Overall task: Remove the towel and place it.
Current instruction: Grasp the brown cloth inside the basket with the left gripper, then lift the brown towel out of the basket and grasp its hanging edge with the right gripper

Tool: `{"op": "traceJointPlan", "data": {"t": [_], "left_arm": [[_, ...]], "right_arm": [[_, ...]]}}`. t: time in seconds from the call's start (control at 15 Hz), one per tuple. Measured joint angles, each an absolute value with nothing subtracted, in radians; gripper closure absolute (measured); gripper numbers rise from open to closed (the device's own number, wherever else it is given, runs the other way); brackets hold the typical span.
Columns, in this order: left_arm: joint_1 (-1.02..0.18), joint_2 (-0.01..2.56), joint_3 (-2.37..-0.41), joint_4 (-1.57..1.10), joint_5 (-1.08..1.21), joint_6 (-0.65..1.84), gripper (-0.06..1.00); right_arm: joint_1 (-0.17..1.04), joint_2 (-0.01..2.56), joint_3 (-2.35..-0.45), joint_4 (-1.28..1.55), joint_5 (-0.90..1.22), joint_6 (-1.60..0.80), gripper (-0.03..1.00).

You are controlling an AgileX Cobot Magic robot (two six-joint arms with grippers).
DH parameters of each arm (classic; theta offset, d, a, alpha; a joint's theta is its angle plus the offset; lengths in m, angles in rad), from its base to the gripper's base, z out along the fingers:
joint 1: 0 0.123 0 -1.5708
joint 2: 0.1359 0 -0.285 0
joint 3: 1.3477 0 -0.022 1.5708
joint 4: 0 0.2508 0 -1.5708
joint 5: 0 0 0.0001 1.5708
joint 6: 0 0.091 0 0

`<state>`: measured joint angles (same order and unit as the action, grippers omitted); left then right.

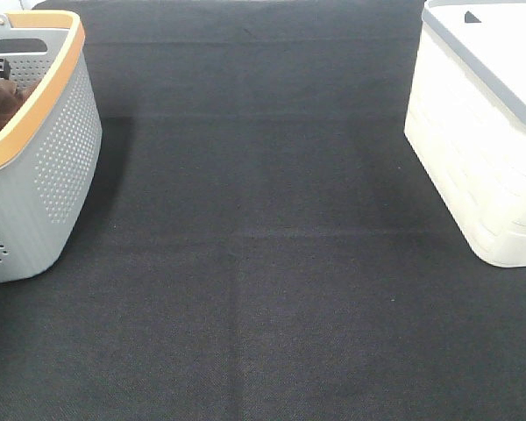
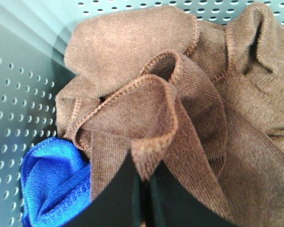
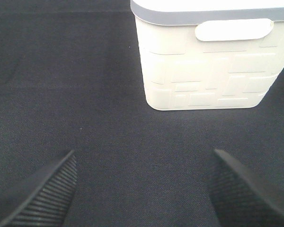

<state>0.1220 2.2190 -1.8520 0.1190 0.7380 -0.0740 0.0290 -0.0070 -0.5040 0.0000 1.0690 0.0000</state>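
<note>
A dark, woven worktop [image 1: 263,289] fills the scene, with one container at each side edge of the exterior high view. The towel [image 2: 132,66], a reddish-brown microfibre cloth with stitched edges, lies crumpled inside the grey perforated basket [image 1: 66,167] with an orange rim, at the left of that view. One stitched fold of the towel is drawn down between the two dark fingers [image 2: 111,201] of the left gripper [image 2: 143,184]. These fingers are closed almost together on the fold, so that only a narrow slit is left between them.

More brown fabric [image 2: 265,71] is bunched on one side of the gripped fold. Whether it belongs to the same cloth or to a second one cannot be told. A bright blue cloth [image 2: 52,184] is tucked against the towel on the other side, next to the basket's perforated wall. From the high camera, only a small patch of brown cloth is seen over the rim.

The right gripper [image 3: 142,189] is held above the bare worktop with its ribbed fingers [image 3: 42,194] spread wide, and nothing is held in it. A white basket [image 3: 203,71] with a grey rim and a slot handle stands on the worktop beyond it, well apart from the grey basket.
</note>
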Motion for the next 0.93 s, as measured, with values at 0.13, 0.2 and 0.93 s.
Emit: {"op": "traceJointPlan", "data": {"t": [0.13,0.2,0.93], "left_arm": [[0.122,2.201,-1.852,0.119,0.772,-0.074,0.94],[0.122,2.175,-1.852,0.119,0.802,-0.074,0.94],[0.122,1.810,-1.857,-0.013,0.841,-0.045,0.94]], "right_arm": [[0.029,-0.007,-0.504,0.000,1.069,0.000,0.24],[0.029,-0.007,-0.504,0.000,1.069,0.000,0.24],[0.029,-0.007,-0.504,0.000,1.069,0.000,0.24]]}}
